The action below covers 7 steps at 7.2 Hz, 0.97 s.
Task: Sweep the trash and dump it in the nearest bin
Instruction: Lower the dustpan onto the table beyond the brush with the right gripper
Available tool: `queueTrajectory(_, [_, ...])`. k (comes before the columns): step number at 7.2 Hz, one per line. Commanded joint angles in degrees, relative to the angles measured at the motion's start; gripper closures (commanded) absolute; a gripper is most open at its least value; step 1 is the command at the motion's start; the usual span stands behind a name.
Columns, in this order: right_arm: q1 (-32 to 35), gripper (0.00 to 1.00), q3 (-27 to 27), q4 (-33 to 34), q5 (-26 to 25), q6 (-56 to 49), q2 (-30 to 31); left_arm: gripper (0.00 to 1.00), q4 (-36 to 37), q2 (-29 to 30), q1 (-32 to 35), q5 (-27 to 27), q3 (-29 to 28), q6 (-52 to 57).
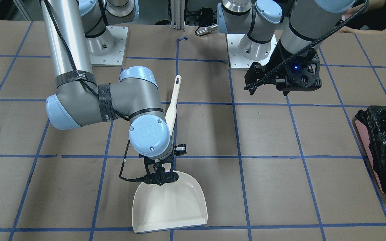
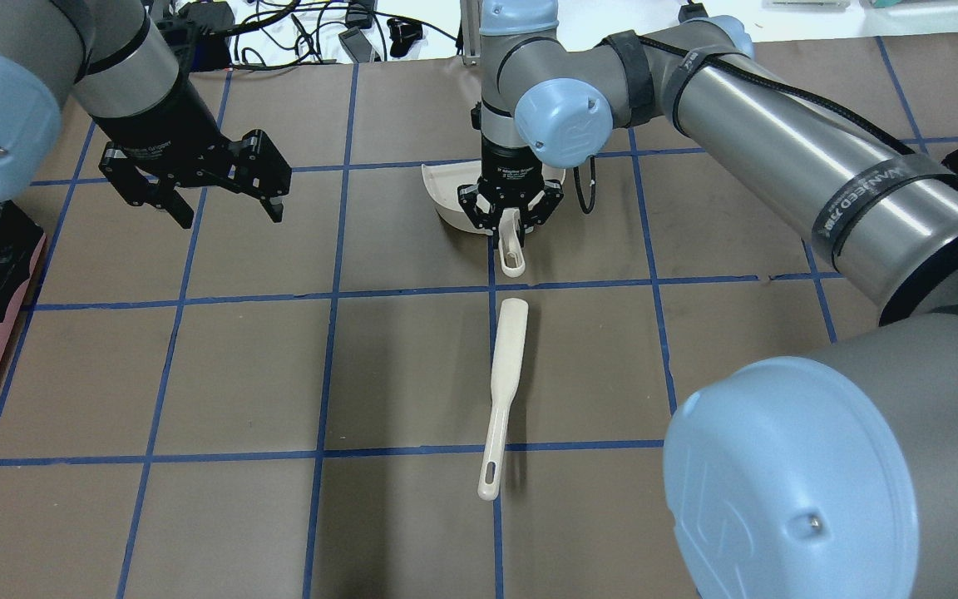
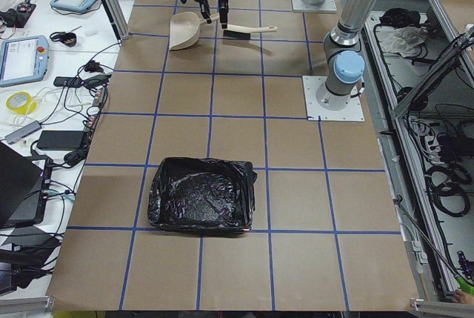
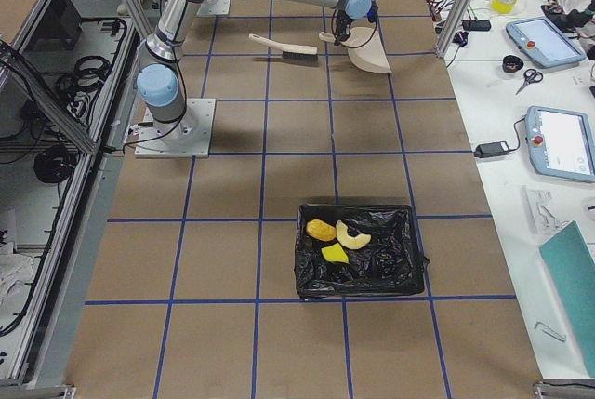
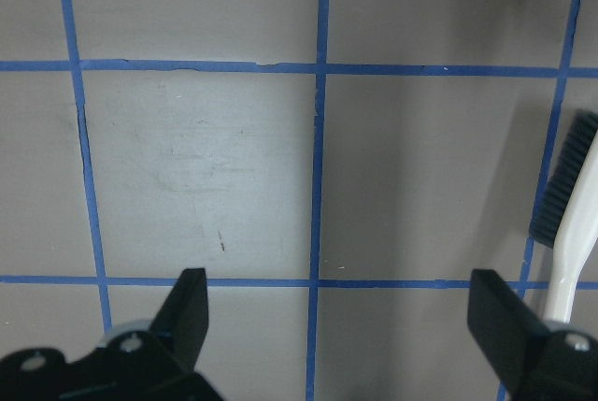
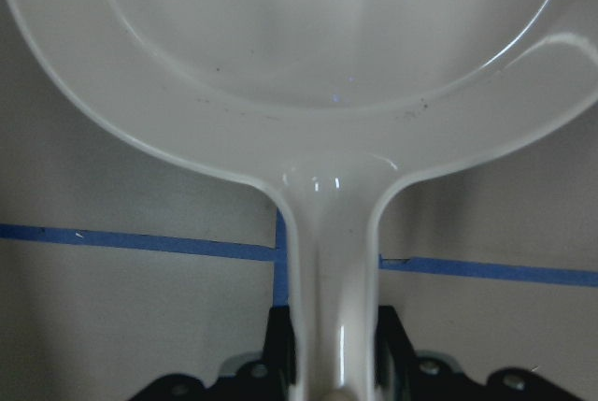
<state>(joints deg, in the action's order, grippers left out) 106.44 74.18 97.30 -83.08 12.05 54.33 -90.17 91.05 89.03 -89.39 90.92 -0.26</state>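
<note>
trash [image 4: 322, 230]: orange lump, yellow block, peel; right gripper [image 2: 511, 223] grips dustpan [image 1: 169, 204], left gripper [image 2: 229, 215] splayed.

Trash [image 4: 340, 237], orange lump, yellow block, pale peel, apparently lies inside black-lined bin [image 4: 390, 274].

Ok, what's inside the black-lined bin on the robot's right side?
The bin holds an orange-brown lump, a pale curled peel and a yellow-green block on its black liner. Whatever lies under them or the liner's folds is hidden.
</note>
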Motion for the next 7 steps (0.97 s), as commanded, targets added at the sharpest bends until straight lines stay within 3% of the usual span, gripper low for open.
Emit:
queueTrajectory(1, [0.0,1.0,0.0,-0.01,0.98,0.96,-0.37,0.0,0.0,0.0,0.0,0.0,0.05,0.0])
queueTrajectory(5, [0.26,1.0,0.09,-0.01,0.91,1.22,-0.37,0.0,-0.61,-0.09,0.09,0.26,-0.13,0.0])
queueTrajectory(6, [0.35,0.89,0.18,-0.01,0.9,1.31,-0.46,0.0,-0.88,-0.26,0.09,0.35,-0.04,0.0])
queueTrajectory(7, [0.44,0.42,0.44,-0.01,0.99,1.31,-0.54,0.0,-1.32,-0.61,0.17,0.18,-0.04,0.0])
